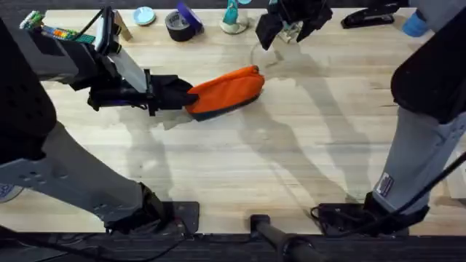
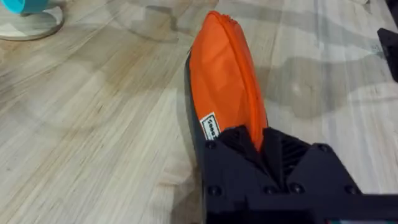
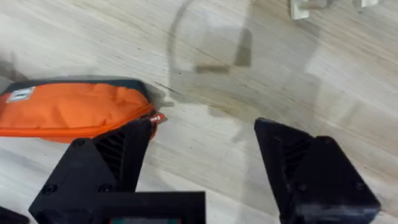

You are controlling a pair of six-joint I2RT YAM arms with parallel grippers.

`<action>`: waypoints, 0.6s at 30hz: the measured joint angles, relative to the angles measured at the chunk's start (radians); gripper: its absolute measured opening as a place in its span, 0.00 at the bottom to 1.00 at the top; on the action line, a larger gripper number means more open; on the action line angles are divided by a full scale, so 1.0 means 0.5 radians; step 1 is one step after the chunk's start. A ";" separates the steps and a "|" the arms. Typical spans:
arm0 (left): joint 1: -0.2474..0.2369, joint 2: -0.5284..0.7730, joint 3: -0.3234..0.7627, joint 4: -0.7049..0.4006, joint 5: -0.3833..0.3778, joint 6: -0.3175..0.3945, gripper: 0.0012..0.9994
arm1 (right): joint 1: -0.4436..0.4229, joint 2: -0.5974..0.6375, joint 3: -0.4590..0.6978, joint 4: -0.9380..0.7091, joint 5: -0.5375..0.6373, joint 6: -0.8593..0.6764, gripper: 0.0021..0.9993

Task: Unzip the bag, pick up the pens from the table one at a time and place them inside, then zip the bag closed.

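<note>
My left gripper (image 1: 180, 95) is clamped on the near end of the bag (image 1: 227, 90); the bag stretches away from my left fingers, zipper seam up. My right gripper (image 3: 202, 155) hangs w/ jaws spread wide, nothing between them, the bag's far end w/ its small red pull tab (image 3: 157, 117) just off my finger (image 3: 118, 155) on that side. Risks, imo: the tab is tiny and lies flat, so my right fingers could close on fabric or miss it altogether. If my left grip is only on loose cloth, pulling the zip would drag the whole bag instead of opening it. Can't see any pens.
</note>
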 joint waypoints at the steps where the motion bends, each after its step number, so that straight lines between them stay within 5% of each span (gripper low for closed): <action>1: 0.000 0.000 0.000 0.000 0.000 0.000 0.04 | 0.000 0.000 0.028 -0.024 -0.001 0.005 1.00; 10: 0.000 0.000 0.000 0.000 0.000 0.000 0.04 | 0.006 -0.002 0.307 -0.209 0.000 0.008 1.00; 18: 0.000 0.000 0.000 -0.001 0.000 0.000 0.04 | 0.040 -0.002 0.331 -0.390 0.000 0.014 1.00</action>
